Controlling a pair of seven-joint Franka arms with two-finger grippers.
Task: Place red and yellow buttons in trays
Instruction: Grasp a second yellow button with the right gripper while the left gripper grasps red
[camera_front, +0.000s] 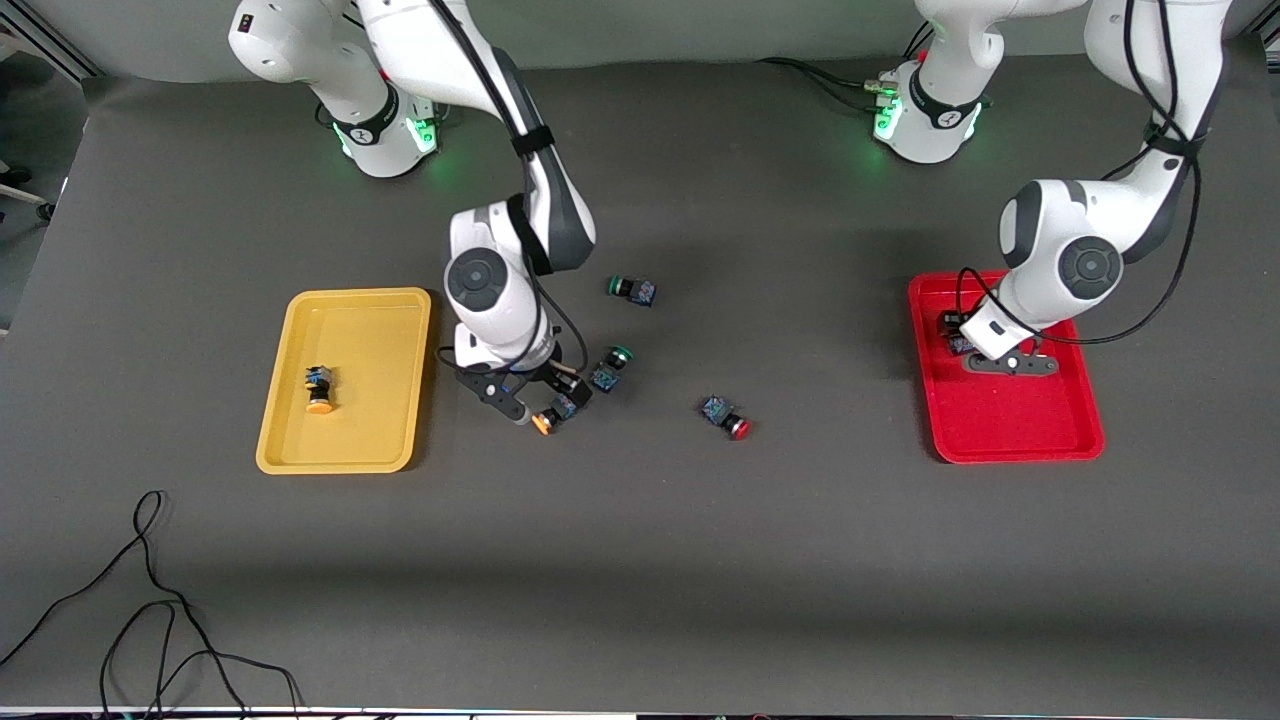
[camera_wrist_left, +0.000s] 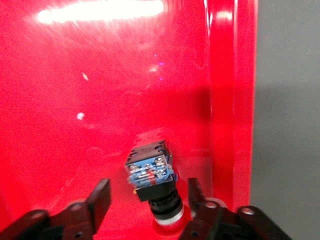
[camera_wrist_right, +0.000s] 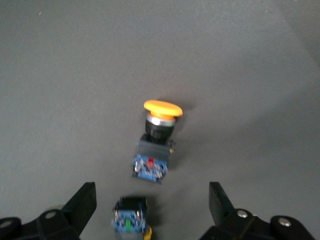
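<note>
The yellow tray (camera_front: 372, 340) lies at the right arm's end and holds one yellow-capped button (camera_front: 319, 390). My right gripper (camera_front: 538, 392) is open above a second yellow-capped button (camera_front: 551, 414) on the table; in the right wrist view (camera_wrist_right: 157, 137) it lies just ahead of the open fingers (camera_wrist_right: 82, 205). A red-capped button (camera_front: 727, 416) lies on the table mid-way between the trays. My left gripper (camera_front: 1005, 362) is open low over the red tray (camera_front: 1010, 425); a red-capped button (camera_wrist_left: 152, 182) lies in the tray (camera_wrist_left: 100, 100) between its fingers (camera_wrist_left: 100, 200).
Two green-capped switches (camera_front: 610, 370) (camera_front: 632, 290) lie on the table close to the right gripper. One switch with a green mark (camera_wrist_right: 129, 220) shows between the right fingers, below them. A black cable (camera_front: 150, 600) lies near the table's front edge.
</note>
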